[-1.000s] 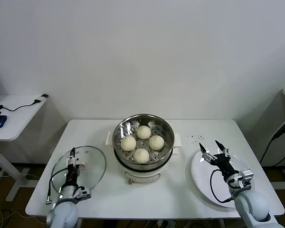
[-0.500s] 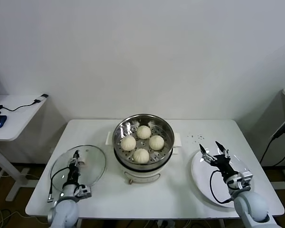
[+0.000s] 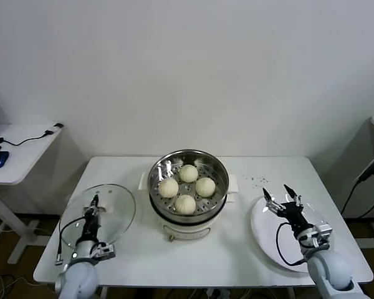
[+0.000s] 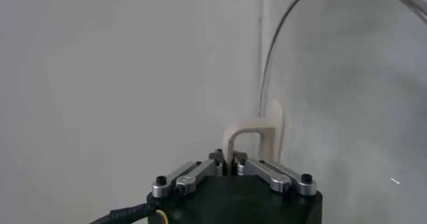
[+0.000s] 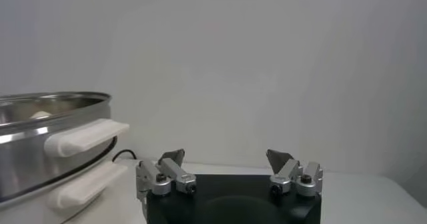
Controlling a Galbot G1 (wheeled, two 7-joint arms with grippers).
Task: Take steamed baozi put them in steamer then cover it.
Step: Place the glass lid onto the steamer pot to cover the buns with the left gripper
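Several cream-white steamed baozi point(image 3: 186, 204) lie on the perforated tray inside the shiny steamer point(image 3: 219, 168) at the table's middle. The cover point(image 3: 115, 218), a clear glass lid with a metal rim, is to the steamer's left near the table's left edge. My left gripper point(image 3: 95, 200) is shut on its white handle. In the left wrist view the fingers pinch one leg of the handle point(image 4: 257, 135) at the left gripper point(image 4: 229, 157), with the cover's rim point(image 4: 267, 59) curving beyond. My right gripper point(image 3: 274, 193) stands open over a white plate point(image 3: 268, 233), with nothing between its fingers.
The white table point(image 3: 237, 255) carries the steamer's white base and side handles point(image 5: 87, 137). The right wrist view shows the open right gripper point(image 5: 227, 157) with the steamer point(image 5: 47, 132) beside it. A small side table point(image 3: 19, 156) stands off to the left.
My left gripper has shut on the cover's handle. The cover and left arm have shifted a little to the left and the cover has come up slightly. The right arm has stayed put.
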